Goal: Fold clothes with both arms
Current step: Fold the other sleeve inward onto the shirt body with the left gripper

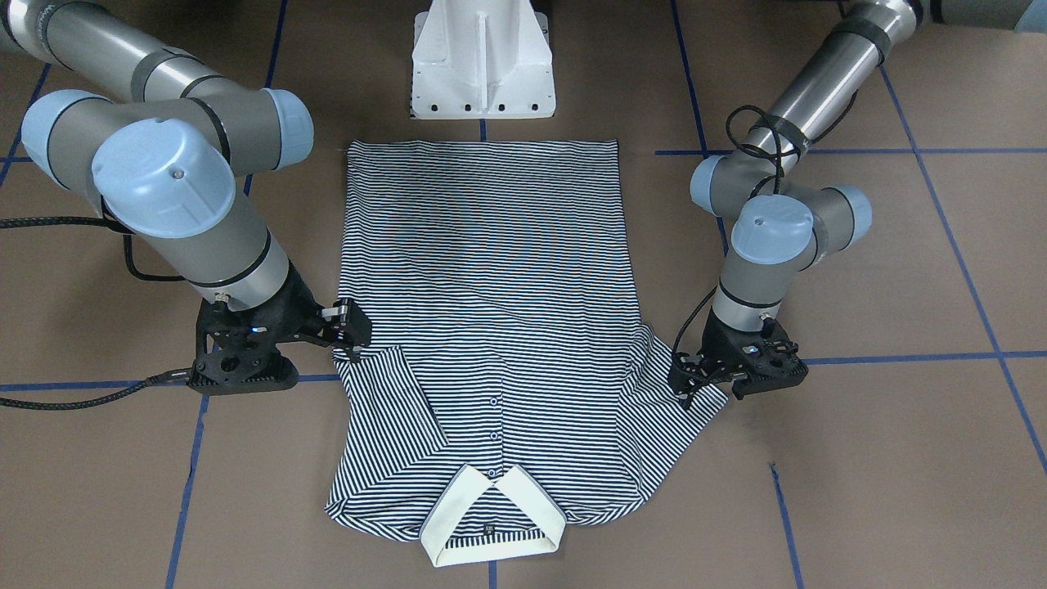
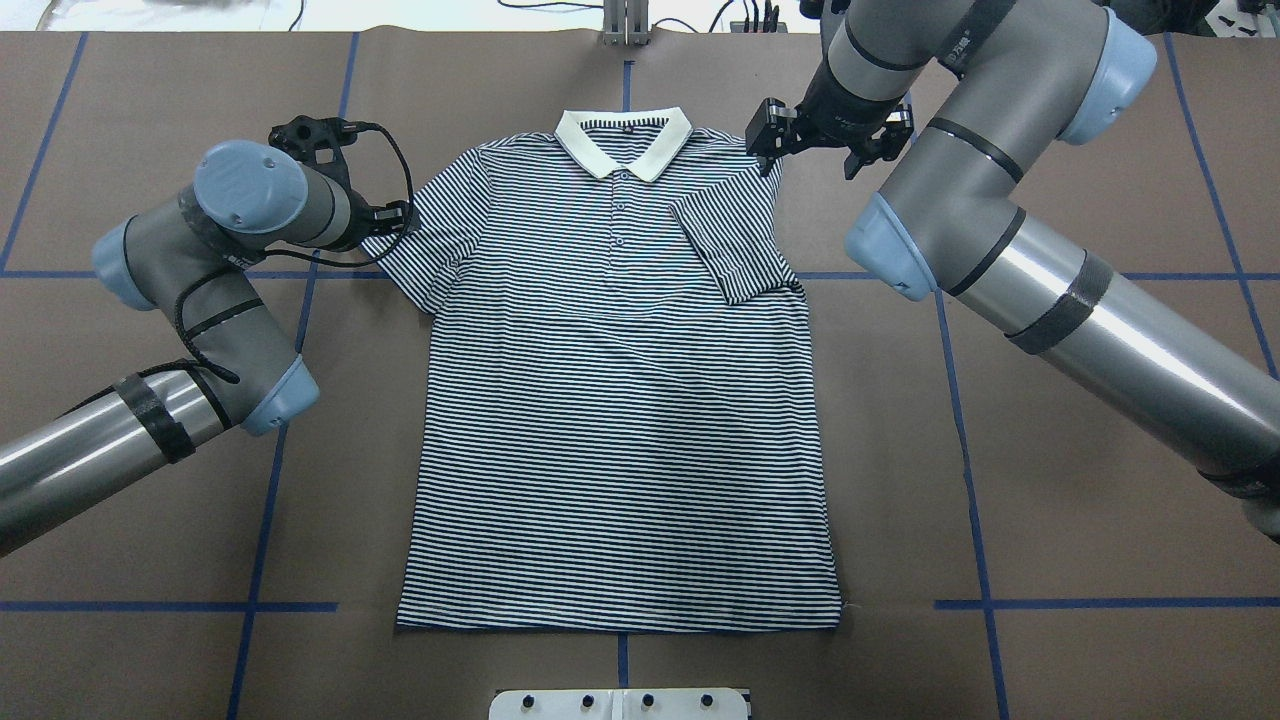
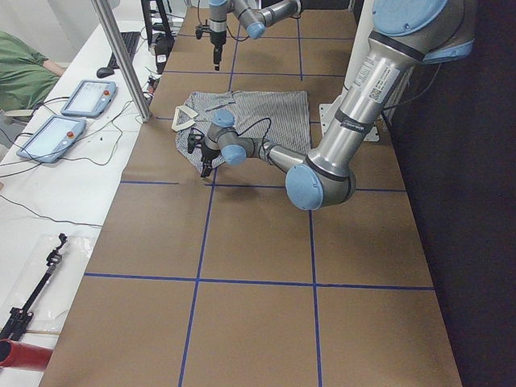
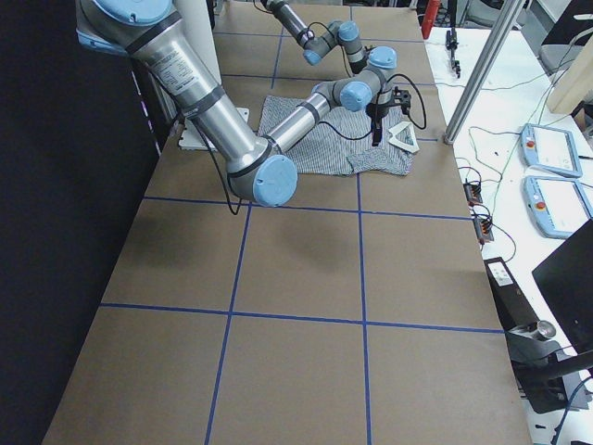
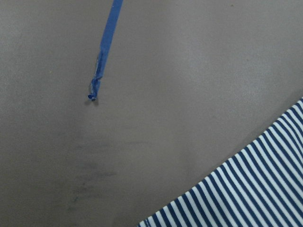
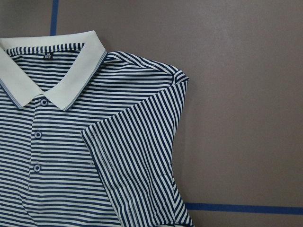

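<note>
The striped polo shirt (image 2: 620, 400) lies flat, front up, cream collar (image 2: 623, 143) at the far side. It also shows in the front view (image 1: 491, 270). The sleeve (image 2: 735, 240) on my right is folded in over the chest, and shows in the right wrist view (image 6: 137, 156). The other sleeve (image 2: 410, 255) lies spread out. My right gripper (image 2: 772, 135) hovers open and empty over the shoulder beside the folded sleeve. My left gripper (image 2: 393, 215) is low at the outer edge of the spread sleeve (image 1: 695, 409); it is still open and beginning to close. The left wrist view shows only the sleeve's edge (image 5: 255, 189).
The brown table (image 2: 1050, 480) carries blue tape lines (image 2: 960, 420). The white pedestal base (image 1: 483, 65) stands at the shirt's hem end. Tablets (image 3: 85, 97), cables and a metal post (image 3: 121, 56) lie beyond the table's far edge.
</note>
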